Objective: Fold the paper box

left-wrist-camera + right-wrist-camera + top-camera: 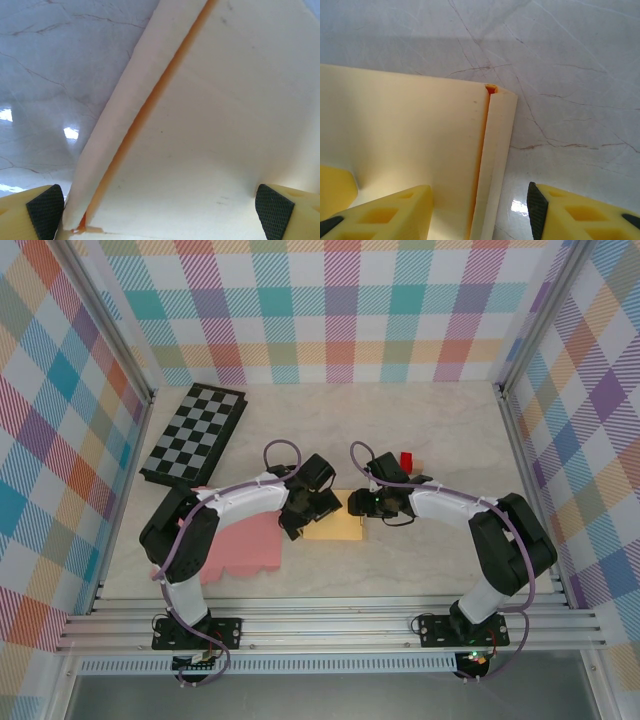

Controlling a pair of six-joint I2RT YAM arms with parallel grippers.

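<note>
Box [333, 529] between left gripper [299, 521], right gripper [354, 505]

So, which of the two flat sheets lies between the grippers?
The cream paper box: left gripper and right gripper flank it. The pink sheet lies further left.

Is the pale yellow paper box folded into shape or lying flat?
Mostly flat: the pale yellow paper box lies spread on the table, with two narrow edge strips folded over.
</note>
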